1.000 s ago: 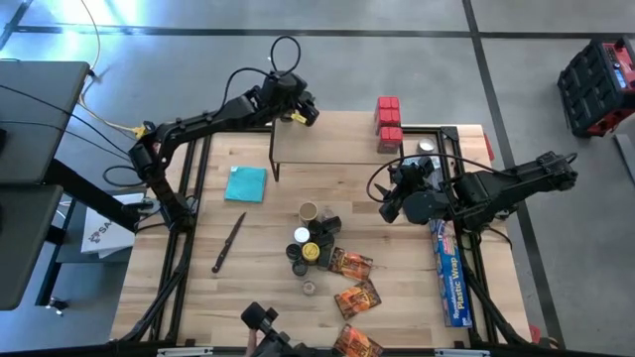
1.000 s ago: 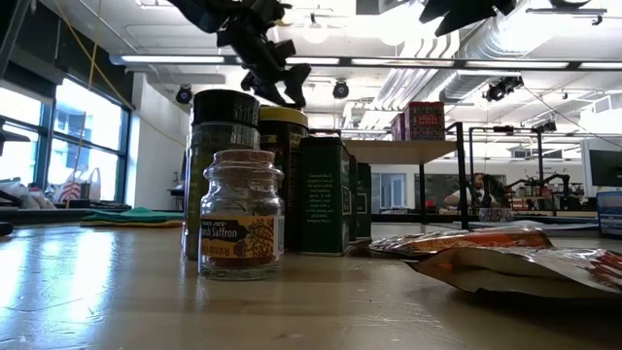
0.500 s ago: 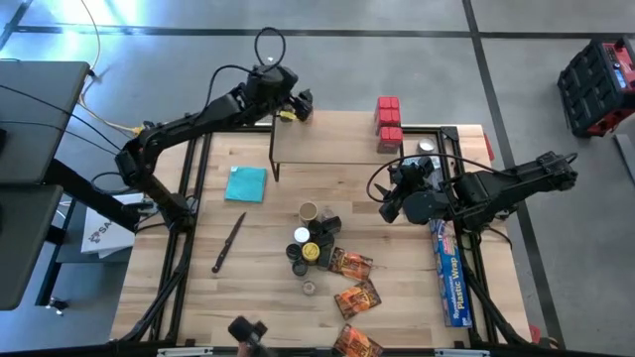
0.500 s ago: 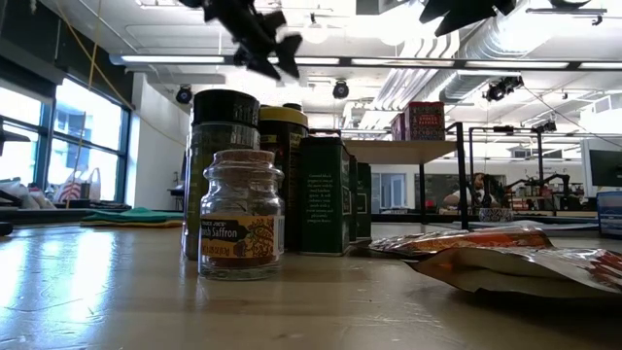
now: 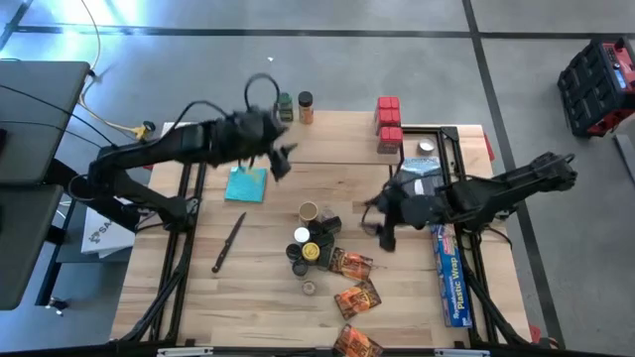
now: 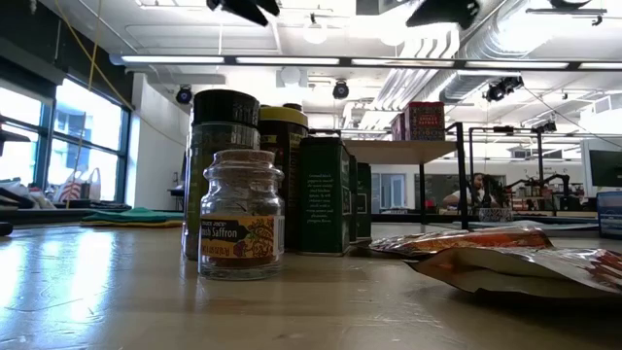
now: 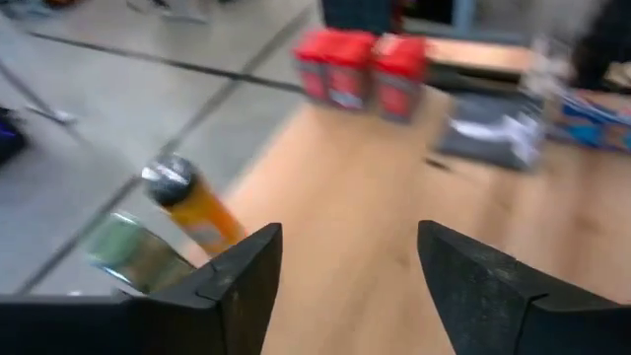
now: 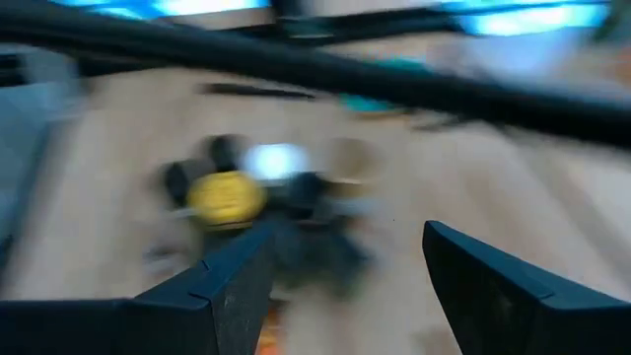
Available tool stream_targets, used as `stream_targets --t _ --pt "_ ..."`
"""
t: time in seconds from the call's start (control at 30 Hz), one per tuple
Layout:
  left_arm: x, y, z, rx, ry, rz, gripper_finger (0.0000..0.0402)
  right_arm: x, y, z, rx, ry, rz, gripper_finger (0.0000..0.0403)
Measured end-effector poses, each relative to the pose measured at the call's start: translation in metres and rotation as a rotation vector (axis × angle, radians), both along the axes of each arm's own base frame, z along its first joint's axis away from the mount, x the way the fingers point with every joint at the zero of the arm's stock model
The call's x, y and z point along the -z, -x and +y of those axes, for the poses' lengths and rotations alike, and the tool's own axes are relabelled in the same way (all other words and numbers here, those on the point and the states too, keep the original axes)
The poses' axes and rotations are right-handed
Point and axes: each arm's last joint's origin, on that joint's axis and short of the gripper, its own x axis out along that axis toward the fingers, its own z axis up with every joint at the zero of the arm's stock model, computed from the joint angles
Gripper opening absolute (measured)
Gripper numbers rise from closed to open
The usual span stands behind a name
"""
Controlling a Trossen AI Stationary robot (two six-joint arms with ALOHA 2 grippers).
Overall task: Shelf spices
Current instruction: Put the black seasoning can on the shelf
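**Both claws empty above the counter, two jars on the shelf's far edge**

Your left claw (image 5: 281,159) hangs in the upper middle of the high view, over the left end of the shelf (image 5: 337,149). In its wrist view the two fingers (image 7: 242,286) stand apart and nothing is between them. Just left of it and a little lower in the frame lies the teal cloth (image 5: 245,183). Above it in the frame, at the far edge of the shelf, stand a green-lidded jar (image 5: 286,104) and an orange jar (image 5: 306,106), side by side. Three red boxes (image 5: 388,124) stand at the right end of the shelf.

Your right claw (image 5: 382,230) is right of centre in the high view, its fingers (image 8: 222,286) wide and holding nothing. To its left the jars (image 5: 310,248) stand in a cluster at the middle of the counter (image 5: 198,288), with the orange-brown packets (image 5: 354,283) just below them. A knife (image 5: 228,243) lies at the left, and the blue plastic-wrap box (image 5: 451,278) at the right edge.
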Motion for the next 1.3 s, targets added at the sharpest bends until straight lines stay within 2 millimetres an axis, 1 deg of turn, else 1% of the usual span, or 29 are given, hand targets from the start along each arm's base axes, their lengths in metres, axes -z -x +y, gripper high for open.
stream_targets --t 0.07,0.1,0.2,0.27,0.4,0.5,0.6,0.73,0.83,1.0,1.17,1.3 --pt "0.004 0.000 -0.017 0.028 0.034 0.024 0.0222 0.013 -0.008 0.000 -0.112 -0.033 0.013 0.0251" --pt "0.006 0.001 -0.025 0.035 0.044 0.034 0.0219 0.019 -0.012 -0.001 -0.139 -0.048 0.040 0.0251" --pt "0.021 0.000 -0.046 0.022 0.047 0.062 0.0213 0.038 -0.025 -0.008 -0.144 -0.055 0.138 0.0251" --pt "0.031 0.001 -0.057 -0.002 0.039 0.087 0.0211 0.049 -0.037 -0.013 -0.162 -0.036 0.193 0.0251" --pt "0.048 0.006 -0.072 -0.057 0.019 0.123 0.0210 0.064 -0.060 -0.019 -0.237 0.021 0.253 0.0251" --pt "0.057 0.011 -0.079 -0.096 0.013 0.147 0.0210 0.074 -0.076 -0.024 -0.266 0.056 0.294 0.0251" --pt "0.064 0.017 -0.083 -0.124 0.006 0.160 0.0210 0.079 -0.091 -0.030 -0.294 0.076 0.328 0.0251" --pt "0.069 0.020 -0.088 -0.123 0.001 0.185 0.0210 0.087 -0.106 -0.042 -0.338 0.055 0.407 0.0251" --pt "0.069 0.021 -0.091 -0.125 0.011 0.174 0.0210 0.090 -0.115 -0.049 -0.355 0.059 0.473 0.0251" --pt "0.069 0.022 -0.098 -0.104 0.009 0.170 0.0210 0.102 -0.122 -0.053 -0.378 0.086 0.572 0.0251" --pt "0.069 0.024 -0.104 -0.100 0.021 0.156 0.0210 0.109 -0.123 -0.053 -0.411 0.113 0.590 0.0251" --pt "0.069 0.025 -0.108 -0.096 0.013 0.147 0.0210 0.110 -0.124 -0.054 -0.384 0.148 0.587 0.0239"
